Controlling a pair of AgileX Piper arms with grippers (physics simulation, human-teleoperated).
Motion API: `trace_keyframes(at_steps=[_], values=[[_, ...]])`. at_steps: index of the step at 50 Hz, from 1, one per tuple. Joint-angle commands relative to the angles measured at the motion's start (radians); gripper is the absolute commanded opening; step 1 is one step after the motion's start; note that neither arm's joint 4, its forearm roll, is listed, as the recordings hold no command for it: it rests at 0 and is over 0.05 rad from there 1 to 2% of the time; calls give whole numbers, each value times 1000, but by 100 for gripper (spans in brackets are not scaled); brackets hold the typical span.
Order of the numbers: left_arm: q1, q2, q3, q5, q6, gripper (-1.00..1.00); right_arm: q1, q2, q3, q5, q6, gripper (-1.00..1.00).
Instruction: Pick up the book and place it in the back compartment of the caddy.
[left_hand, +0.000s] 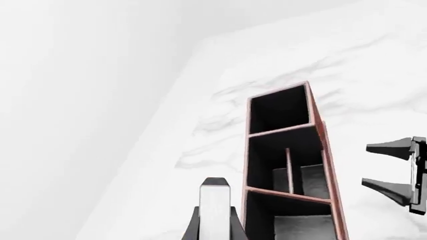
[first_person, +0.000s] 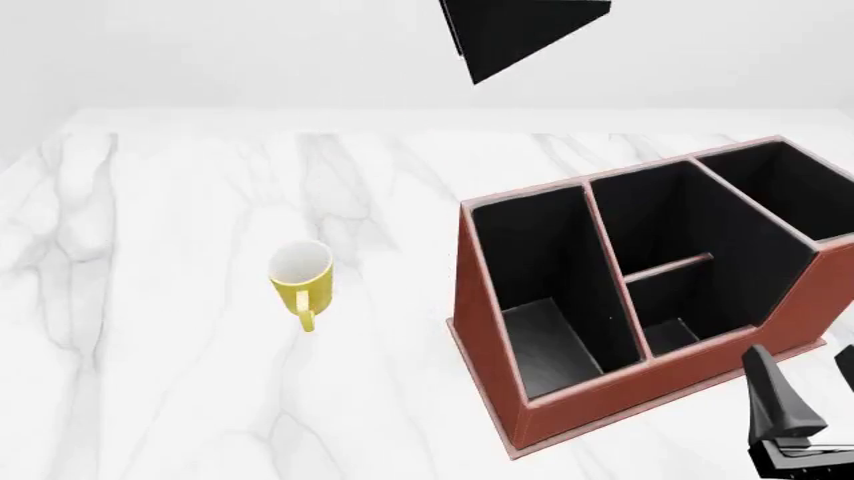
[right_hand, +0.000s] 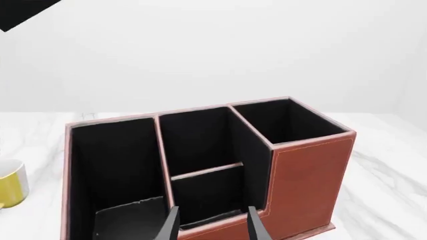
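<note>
The caddy is a reddish-brown box with black compartments at the right of the table; it also shows in the left wrist view and the right wrist view. My left gripper is shut on the book, whose white page edges face the camera, and holds it high over the table beside the caddy. In the front view the book is a black shape at the top edge. My right gripper is open and empty at the caddy's near right corner.
A yellow mug stands upright on the white marble table, left of the caddy; its edge shows in the right wrist view. The right gripper also shows in the left wrist view.
</note>
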Motion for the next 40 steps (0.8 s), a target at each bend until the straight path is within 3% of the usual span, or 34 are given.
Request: trace_keyframes(at_steps=[1, 8, 9, 12, 18, 22, 23, 40], values=[[-86, -11, 35, -129, -12, -100, 2, -10, -1, 8, -2, 100], [-134, -25, 201, -287, -66, -100, 1, -5, 0, 3, -5, 100], [-142, -14, 272, -358, -59, -100, 0, -4, 0, 3, -5, 100], [-169, 0, 343, -443, -84, -100, -1, -6, 0, 4, -6, 100], [-200, 56, 391, -544, -134, -100, -3, -9, 1, 7, -6, 100], [-200, 56, 391, -544, -134, -100, -3, -9, 1, 7, -6, 100], [-210, 103, 407, -613, -166, -100, -5, -9, 1, 7, -5, 100], [-220, 209, 408, -660, -206, -100, -10, -4, 1, 6, -1, 100]])
